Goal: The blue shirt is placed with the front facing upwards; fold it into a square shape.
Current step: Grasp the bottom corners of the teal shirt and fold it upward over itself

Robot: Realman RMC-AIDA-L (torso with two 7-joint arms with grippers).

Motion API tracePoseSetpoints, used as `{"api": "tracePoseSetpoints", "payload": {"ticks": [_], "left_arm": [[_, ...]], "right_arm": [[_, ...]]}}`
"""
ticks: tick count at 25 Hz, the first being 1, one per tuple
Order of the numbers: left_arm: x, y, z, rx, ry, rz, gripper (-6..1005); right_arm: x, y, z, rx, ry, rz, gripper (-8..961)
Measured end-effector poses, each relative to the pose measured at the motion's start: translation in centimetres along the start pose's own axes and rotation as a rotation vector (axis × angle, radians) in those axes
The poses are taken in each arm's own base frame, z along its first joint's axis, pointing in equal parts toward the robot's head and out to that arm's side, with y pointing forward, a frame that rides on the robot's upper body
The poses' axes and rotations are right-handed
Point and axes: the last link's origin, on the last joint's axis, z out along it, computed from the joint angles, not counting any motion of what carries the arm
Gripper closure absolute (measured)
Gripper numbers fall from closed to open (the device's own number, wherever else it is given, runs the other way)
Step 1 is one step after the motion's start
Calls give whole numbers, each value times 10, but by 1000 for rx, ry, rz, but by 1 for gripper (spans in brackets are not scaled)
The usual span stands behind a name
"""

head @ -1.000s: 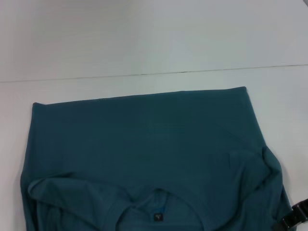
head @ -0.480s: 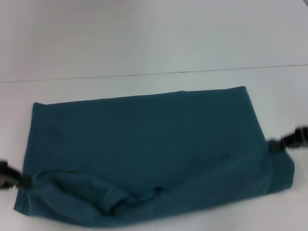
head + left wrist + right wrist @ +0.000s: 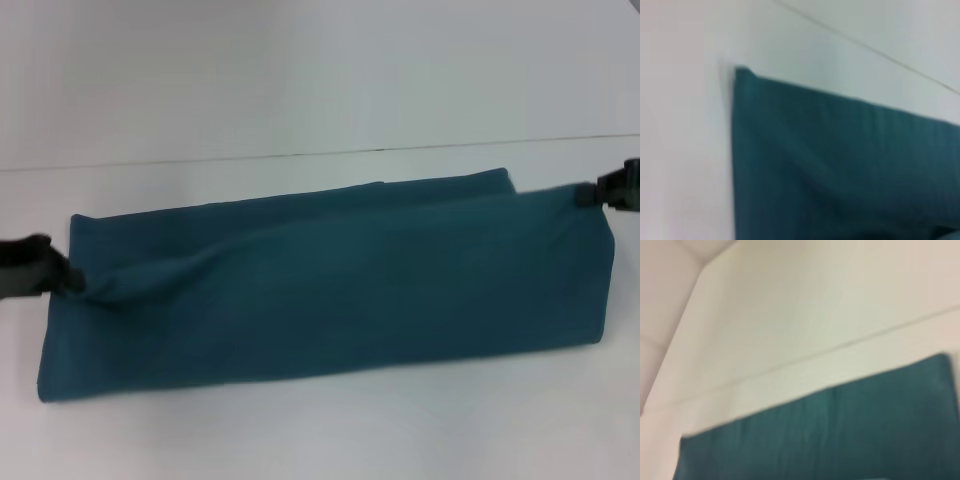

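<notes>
Both end effectors, left (image 3: 72, 282) and right (image 3: 582, 195), clamped on the shirt (image 3: 330, 290), have carried its near half away over the far half; collar now hidden, fold nearly complete.

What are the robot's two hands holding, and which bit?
Both hold the blue shirt. The left gripper pinches its left end and the right gripper pinches its right end, carrying the near edge over toward the far edge.
</notes>
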Motion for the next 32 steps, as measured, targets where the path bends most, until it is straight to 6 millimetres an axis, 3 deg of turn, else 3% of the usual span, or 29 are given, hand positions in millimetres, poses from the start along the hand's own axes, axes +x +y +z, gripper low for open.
{"api": "tracePoseSetpoints", "payload": {"ticks": [4, 11, 23, 32], "left_arm": [[12, 4, 12, 37, 59, -21, 950], [14, 10, 30, 39, 82, -19, 950], [26, 10, 26, 29, 157, -50, 951], [34, 12, 25, -8, 239, -86, 950]], "right_arm": [[-1, -4, 12, 29, -22, 16, 914], [5, -10, 36, 97, 1, 3, 913], [-19, -3, 51, 180, -70, -68, 913], [-20, -4, 62, 235, -77, -115, 913]]}}
